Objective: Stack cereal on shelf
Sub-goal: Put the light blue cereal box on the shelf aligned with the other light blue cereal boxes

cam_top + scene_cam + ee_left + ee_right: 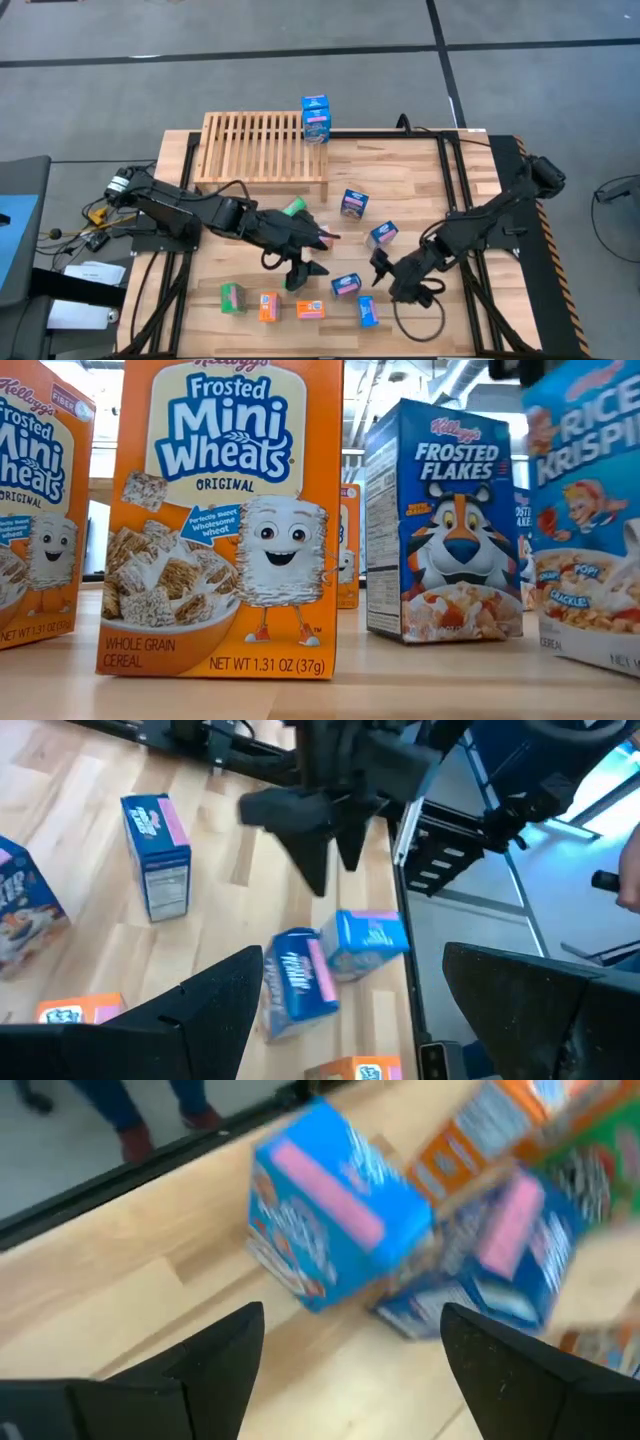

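Mostly the cereal [346, 285] lies scattered on the worktop [420, 190], two boxes on the shelf [262, 147]. Both end effectors, left [300, 272] and right [385, 272], gape empty (light, crushable cardboard; grip the broad faces).

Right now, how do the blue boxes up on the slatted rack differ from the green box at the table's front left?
The blue boxes stand upright on the slatted rack, at its right end; the green box sits on the plank tabletop, off the rack. The blue boxes are far from both grippers; the green box is near the left gripper. All are small cereal boxes, none held.
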Motion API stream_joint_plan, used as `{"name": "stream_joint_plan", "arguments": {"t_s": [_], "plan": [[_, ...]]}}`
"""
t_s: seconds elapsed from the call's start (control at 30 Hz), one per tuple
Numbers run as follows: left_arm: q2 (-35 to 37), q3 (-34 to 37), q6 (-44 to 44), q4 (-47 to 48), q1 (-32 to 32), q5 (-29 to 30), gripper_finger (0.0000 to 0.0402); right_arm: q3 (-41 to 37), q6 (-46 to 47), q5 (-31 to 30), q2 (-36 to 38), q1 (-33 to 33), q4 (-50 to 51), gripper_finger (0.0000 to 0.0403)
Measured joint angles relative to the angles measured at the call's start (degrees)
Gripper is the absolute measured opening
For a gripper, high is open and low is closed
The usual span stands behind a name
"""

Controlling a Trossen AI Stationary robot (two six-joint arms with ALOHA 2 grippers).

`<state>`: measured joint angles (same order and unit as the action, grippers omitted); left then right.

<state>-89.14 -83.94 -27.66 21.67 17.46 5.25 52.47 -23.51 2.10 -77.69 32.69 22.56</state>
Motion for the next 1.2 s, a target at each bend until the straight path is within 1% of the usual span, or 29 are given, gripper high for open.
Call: {"name": "stream_joint_plan", "arguments": {"t_s": [0.1,0.2,0.4,0.6,0.8,0.97,1.2], "plan": [[0.0,0.0,-0.97,0.27,1.05,0.97,0.03,2.07,-5.35,-1.74,-0.13,0.76,0.25,0.0327],[0.0,0.0,-1.12,0.36,2.45,1.44,0.03,5.23,-9.47,-2.16,-2.14,0.5,0.26,0.0326],[0.0,0.0,-2.12,0.84,4.46,1.45,0.03,11.2,-11.71,0.24,-9.16,0.61,3.34,0.0327],[0.0,0.0,-3.57,1.16,5.72,1.79,0.03,15.53,-15.54,0.82,-15.22,0.65,6.84,0.0327],[0.0,0.0,-3.68,1.14,7.31,4.45,0.03,19.84,-21.22,0.8,-19.14,0.65,11.4,0.0327],[0.0,0.0,-3.68,1.16,7.99,5.75,0.03,21.33,-26.97,0.76,-20.94,0.65,11.73,0.0327],[0.0,0.0,-3.59,1.17,8.14,5.98,0.03,23.04,-27.42,0.82,-21.09,-0.21,12.78,0.0326]]}}
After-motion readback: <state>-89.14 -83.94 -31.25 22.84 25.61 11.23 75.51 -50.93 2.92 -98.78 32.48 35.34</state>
